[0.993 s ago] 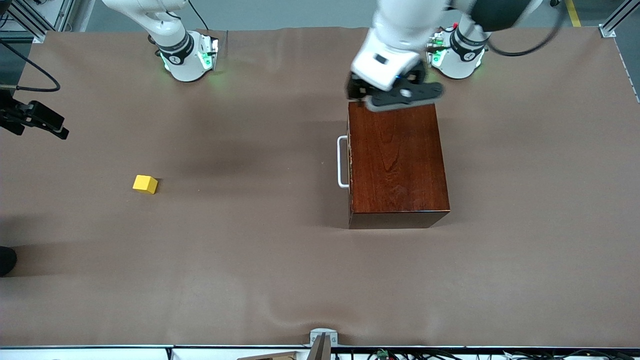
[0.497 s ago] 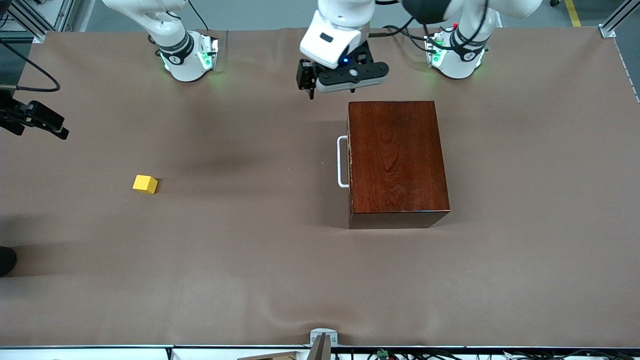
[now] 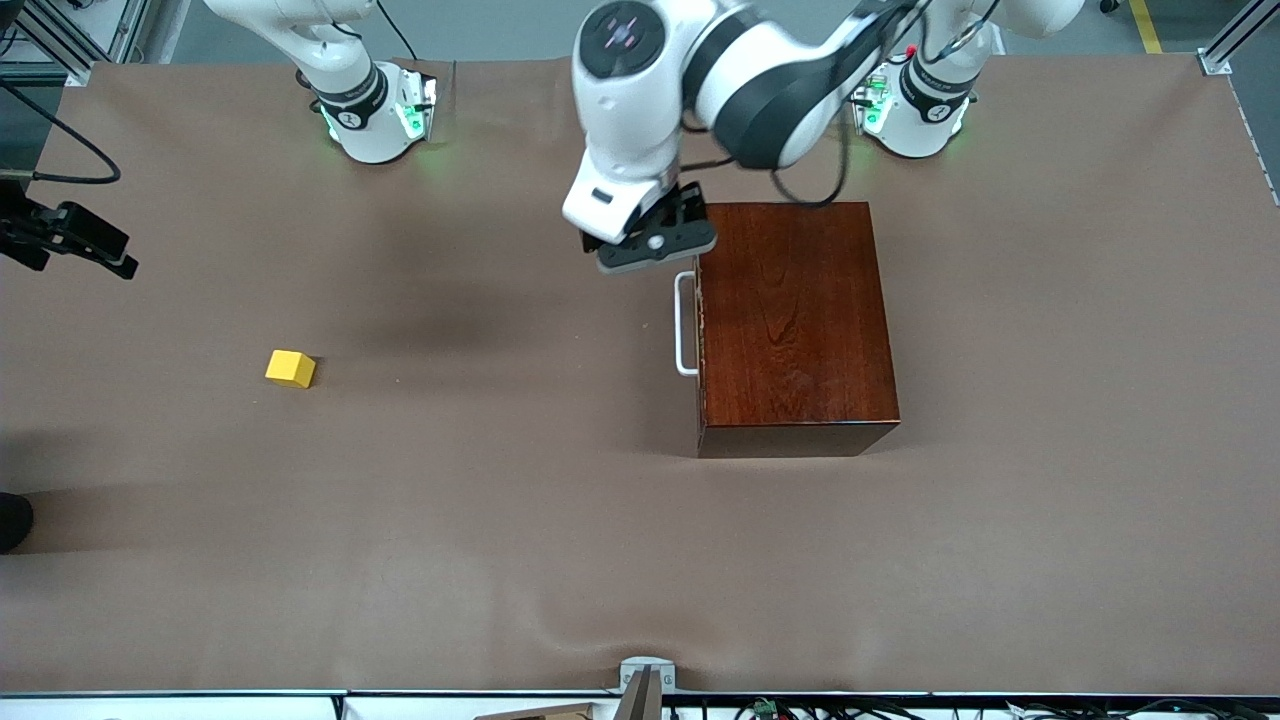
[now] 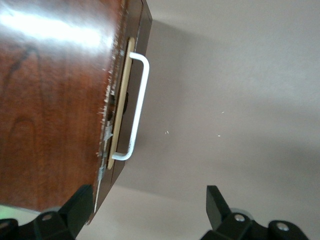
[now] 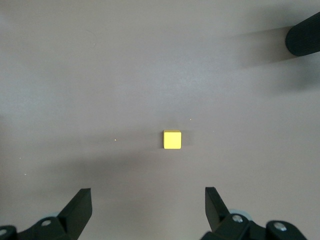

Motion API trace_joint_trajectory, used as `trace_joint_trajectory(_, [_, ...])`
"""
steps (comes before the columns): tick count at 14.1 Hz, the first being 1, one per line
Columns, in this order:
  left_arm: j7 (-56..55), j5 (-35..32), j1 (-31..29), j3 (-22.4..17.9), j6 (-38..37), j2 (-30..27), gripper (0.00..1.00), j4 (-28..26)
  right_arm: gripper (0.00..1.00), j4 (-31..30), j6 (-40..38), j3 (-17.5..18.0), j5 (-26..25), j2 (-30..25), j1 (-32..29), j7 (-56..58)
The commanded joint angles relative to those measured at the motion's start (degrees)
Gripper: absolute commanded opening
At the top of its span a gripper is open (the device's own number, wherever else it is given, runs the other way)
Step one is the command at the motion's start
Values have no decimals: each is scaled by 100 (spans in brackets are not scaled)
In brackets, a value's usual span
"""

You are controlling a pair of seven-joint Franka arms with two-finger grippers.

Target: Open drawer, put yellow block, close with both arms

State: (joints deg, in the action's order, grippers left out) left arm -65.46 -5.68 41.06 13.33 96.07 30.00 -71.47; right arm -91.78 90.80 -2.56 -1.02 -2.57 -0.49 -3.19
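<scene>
The dark reddish-brown box stands toward the left arm's end of the table with the drawer shut. Its white handle faces the right arm's end and also shows in the left wrist view. My left gripper hangs open and empty over the table beside the box corner farthest from the front camera, near the handle's end. The yellow block lies alone toward the right arm's end. My right gripper is open and empty, high over the table, with the block below it.
My black right gripper with a cable juts in at the front picture's edge at the right arm's end. A dark rounded thing sits at that edge nearer the camera. A grey clamp sits on the near edge.
My left gripper moved from over the box's edge nearest the bases, swung toward the right arm's end, then came nearer the handle. The block, box and right arm have not moved.
</scene>
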Motion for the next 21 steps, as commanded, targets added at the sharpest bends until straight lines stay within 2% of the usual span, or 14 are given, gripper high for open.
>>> trace_joint_trajectory(1, [-2, -214, 96, -50, 43, 225, 100, 168, 100, 64, -18, -8, 5, 37, 31, -50])
trace_joint_trajectory(6, [-98, -767, 456, -103, 149, 699, 100, 186, 100, 64, -18, -8, 5, 28, 31, -50])
trace_joint_trajectory(13, [-379, -794, 543, -111, 44, 1042, 100, 177, 100, 64, -18, -8, 5, 55, 31, -50])
trace_joint_trajectory(16, [-423, -856, 561, -330, 43, 1104, 100, 177, 100, 64, -18, -8, 5, 55, 31, -50])
trace_joint_trajectory(21, [-432, -865, 544, -349, -53, 1271, 100, 151, 100, 64, -18, -8, 5, 55, 31, -50])
